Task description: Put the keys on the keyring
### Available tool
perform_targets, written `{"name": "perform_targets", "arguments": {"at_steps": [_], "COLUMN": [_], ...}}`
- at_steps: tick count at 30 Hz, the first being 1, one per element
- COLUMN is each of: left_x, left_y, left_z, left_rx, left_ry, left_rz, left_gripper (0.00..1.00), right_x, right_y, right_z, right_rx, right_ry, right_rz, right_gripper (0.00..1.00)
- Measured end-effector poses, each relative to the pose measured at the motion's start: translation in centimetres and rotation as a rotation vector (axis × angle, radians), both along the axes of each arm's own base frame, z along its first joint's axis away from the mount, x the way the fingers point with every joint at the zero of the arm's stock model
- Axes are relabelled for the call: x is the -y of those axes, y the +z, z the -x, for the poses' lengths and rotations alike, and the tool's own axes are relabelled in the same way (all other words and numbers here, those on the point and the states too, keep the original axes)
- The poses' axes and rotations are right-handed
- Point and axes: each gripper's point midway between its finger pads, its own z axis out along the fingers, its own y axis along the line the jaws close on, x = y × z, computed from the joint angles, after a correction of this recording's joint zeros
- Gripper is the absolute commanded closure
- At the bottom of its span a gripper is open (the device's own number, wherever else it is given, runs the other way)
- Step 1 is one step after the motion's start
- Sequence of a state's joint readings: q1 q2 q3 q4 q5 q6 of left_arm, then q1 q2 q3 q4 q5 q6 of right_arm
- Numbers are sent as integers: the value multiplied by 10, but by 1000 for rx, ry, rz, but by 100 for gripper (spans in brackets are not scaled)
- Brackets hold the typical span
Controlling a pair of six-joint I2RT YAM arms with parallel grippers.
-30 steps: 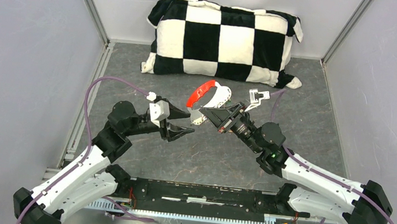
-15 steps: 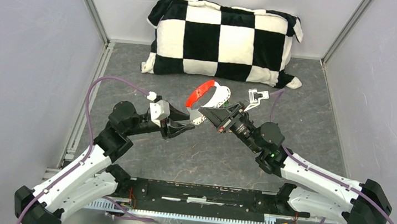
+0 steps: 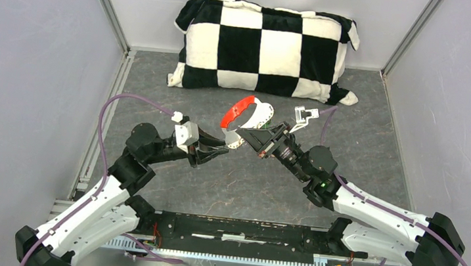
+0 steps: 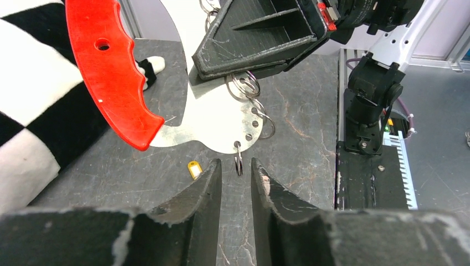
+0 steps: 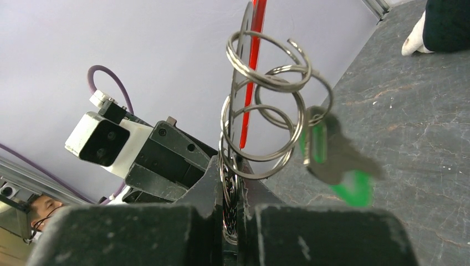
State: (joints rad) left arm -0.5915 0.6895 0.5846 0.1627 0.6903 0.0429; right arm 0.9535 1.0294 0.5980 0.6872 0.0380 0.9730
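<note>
Silver metal sits dead centre: the keyring (image 4: 219, 124), a flat holed plate with a red tag (image 4: 111, 72) and several split rings (image 5: 266, 111), is up off the table. Your right gripper (image 3: 242, 134) has its jaws clamped tight on the plate's edge. That right arm angles in low from the near right, stretched toward the middle. The green-headed key (image 5: 339, 166) hangs in the air from one of those rings.

Your left arm angles in from the near left, elbow bent, with the left gripper (image 3: 222, 149) level and nose to nose with the right one. Its fingers stand a narrow gap apart, holding nothing. A small ring (image 4: 238, 160) dangling from the plate's lowest hole hangs right at that gap. The yellow-headed key (image 4: 193, 169) lies flat on the grey table (image 3: 352, 132), just beyond the left fingertip.

The checkered pillow (image 3: 265, 47) sits well behind the grippers. The side walls (image 3: 26, 84) stand well apart from both arms, with bare tabletop on either side.
</note>
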Motion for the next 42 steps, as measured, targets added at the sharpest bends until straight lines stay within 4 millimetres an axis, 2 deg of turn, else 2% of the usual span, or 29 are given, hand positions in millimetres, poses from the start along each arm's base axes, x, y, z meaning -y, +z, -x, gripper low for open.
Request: {"name": "perform_targets", "arguments": {"at_steps": [6, 8, 11, 14, 17, 19, 24, 26, 27, 28, 32, 37, 42], "left_x": [-1, -1, -1, -1, -3, -5, -12, -15, -15, -16, -16, -15, -12], "left_y": [-3, -3, -3, -3, -3, -4, -2, 5, 7, 10, 15, 3, -3], "left_z": [2, 2, 1, 0, -1, -1, -6, -11, -13, -15, -25, -33, -26], "left_rx": [-3, -4, 2, 28, 74, 114, 231, 277, 288, 301, 340, 347, 337], "left_ry": [0, 0, 1, 1, 4, 7, 37, 57, 65, 70, 81, 46, -67], "left_rz": [-3, -4, -5, -12, -27, -47, -115, -138, -149, -159, -216, -334, -441], "left_gripper": [68, 76, 95, 98, 98, 98, 98, 98, 98, 98, 98, 98, 98], "right_x": [0, 0, 0, 0, 0, 1, 5, 6, 7, 8, 17, 23, 27], "right_y": [0, 0, 0, 0, -1, -3, -20, -27, -30, -33, -45, -66, -111], "right_z": [0, 0, 1, 1, -1, -2, -2, -1, -1, 1, 9, 31, 61], "right_rx": [0, 0, -2, -5, -18, -30, -72, -87, -93, -97, -98, -48, 59], "right_ry": [0, 0, 3, 4, -4, -10, -25, -24, -25, -24, -15, 71, 238], "right_rz": [0, -1, -2, -5, -7, -8, 30, 54, 65, 84, 158, 295, 534], "right_gripper": [100, 100, 100, 95, 84, 70, 46, 29, 7, 2, 2, 2, 2]}}
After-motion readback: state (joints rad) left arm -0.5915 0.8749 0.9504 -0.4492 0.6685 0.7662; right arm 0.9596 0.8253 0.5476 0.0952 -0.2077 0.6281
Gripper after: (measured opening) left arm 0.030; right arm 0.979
